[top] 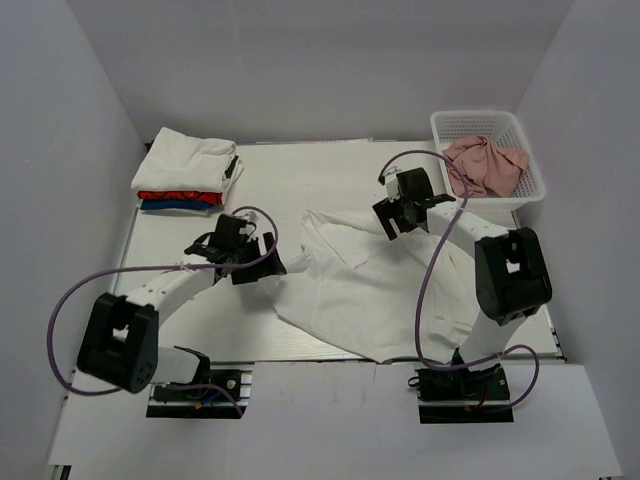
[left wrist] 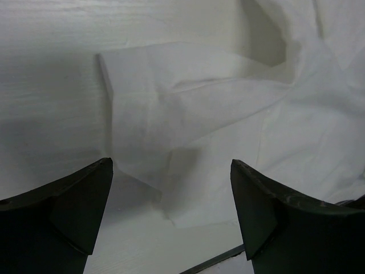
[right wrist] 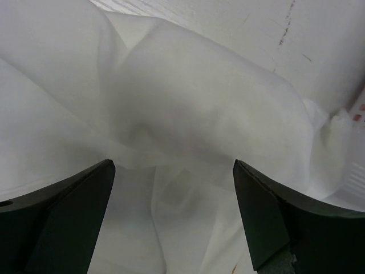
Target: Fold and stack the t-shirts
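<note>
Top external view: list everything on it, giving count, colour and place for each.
unfolded t-shirt: one, white, spread crumpled on the middle of the table between the arms
folded t-shirts: one stack, white over red over blue, far left corner
basket: one, white plastic mesh, far right corner
cloth: one, pink, bunched inside the basket
table: one, white, walled on three sides
cables: two, purple, one looping along each arm
left pincer: one, black, open, at the unfolded t-shirt's left edge
right pincer: one, black, open, above the unfolded t-shirt's far part
</note>
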